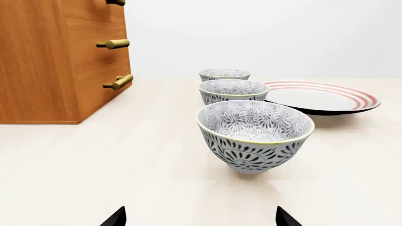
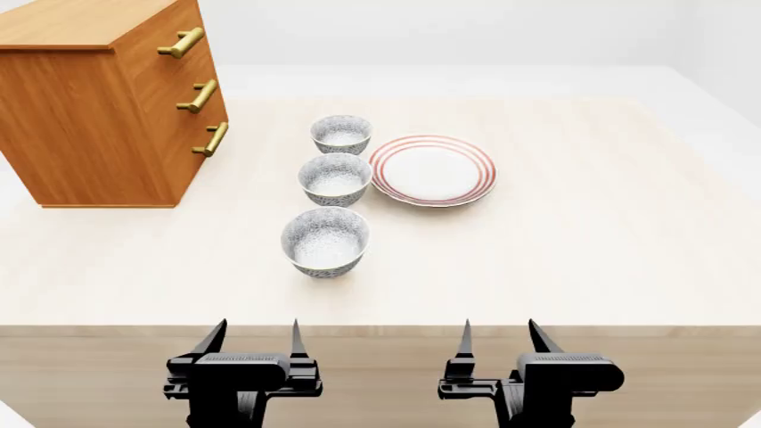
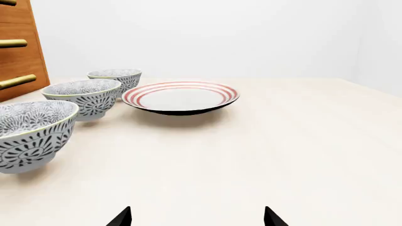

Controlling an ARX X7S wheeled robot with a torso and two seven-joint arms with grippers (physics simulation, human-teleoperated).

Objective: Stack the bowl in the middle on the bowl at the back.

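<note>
Three speckled grey-and-white bowls stand in a row on the table. The bowl in the middle (image 2: pixel 334 178) (image 1: pixel 234 91) (image 3: pixel 83 97) sits between the bowl at the back (image 2: pixel 341 134) (image 1: pixel 224 75) (image 3: pixel 116 78) and a nearer bowl (image 2: pixel 324 242) (image 1: pixel 254 134) (image 3: pixel 28 134). All three stand upright and apart. My left gripper (image 2: pixel 253 339) (image 1: pixel 201 217) hovers at the table's front edge, just short of the nearer bowl, open and empty. My right gripper (image 2: pixel 500 337) (image 3: pixel 196 217) is open and empty further right along that edge.
A white plate with red rings (image 2: pixel 432 169) (image 1: pixel 320 96) (image 3: pixel 180 97) lies right of the middle and back bowls. A wooden drawer cabinet (image 2: pixel 102 102) (image 1: pixel 56 61) with brass handles stands at the left rear, close to the bowl row. The pale wooden table (image 2: pixel 594 241) spreads to the right.
</note>
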